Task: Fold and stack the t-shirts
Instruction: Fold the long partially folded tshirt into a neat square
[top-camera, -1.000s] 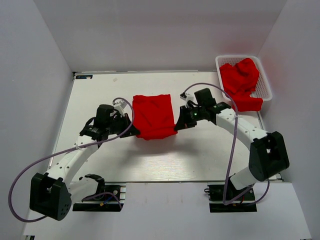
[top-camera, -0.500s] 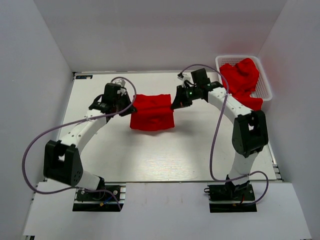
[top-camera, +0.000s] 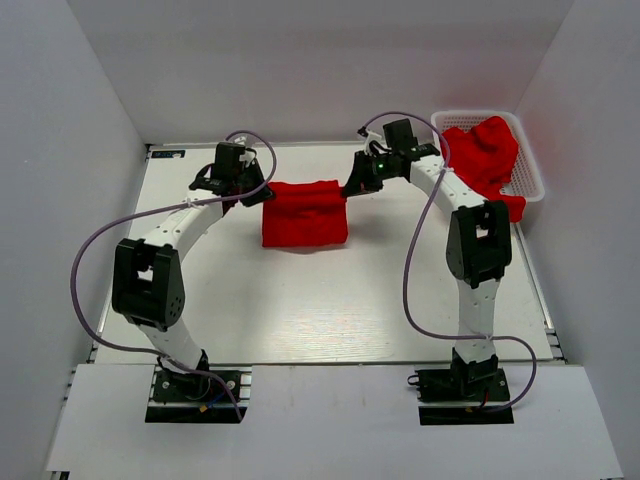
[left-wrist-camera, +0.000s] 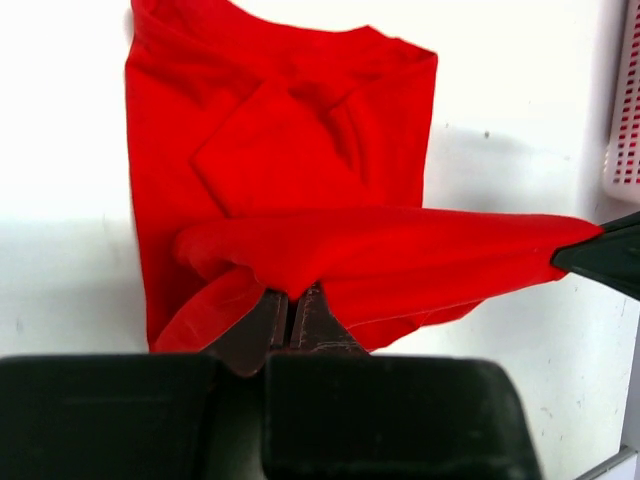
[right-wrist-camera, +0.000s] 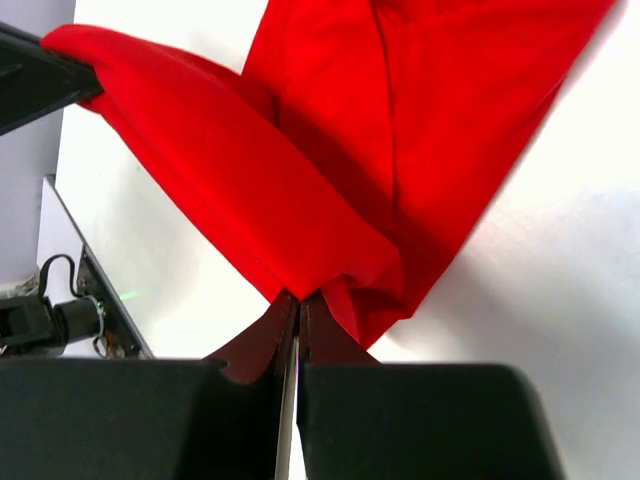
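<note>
A red t-shirt (top-camera: 304, 212), partly folded, lies on the white table at the far middle. My left gripper (top-camera: 258, 193) is shut on its left far corner and my right gripper (top-camera: 350, 190) is shut on its right far corner; the held edge is stretched between them above the rest of the cloth. In the left wrist view the shirt (left-wrist-camera: 300, 170) spreads below the pinched edge at the gripper (left-wrist-camera: 290, 296). In the right wrist view the gripper (right-wrist-camera: 300, 298) pinches the shirt (right-wrist-camera: 400, 130). More red t-shirts (top-camera: 484, 160) are heaped in the basket.
A white mesh basket (top-camera: 530, 160) stands at the far right corner, one shirt hanging over its near rim. White walls close in the table on the left, back and right. Both arms reach far across the table.
Both grippers have carried the shirt's held edge away from the arm bases toward the back of the table. The shirt now looks shorter and lies farther back.
</note>
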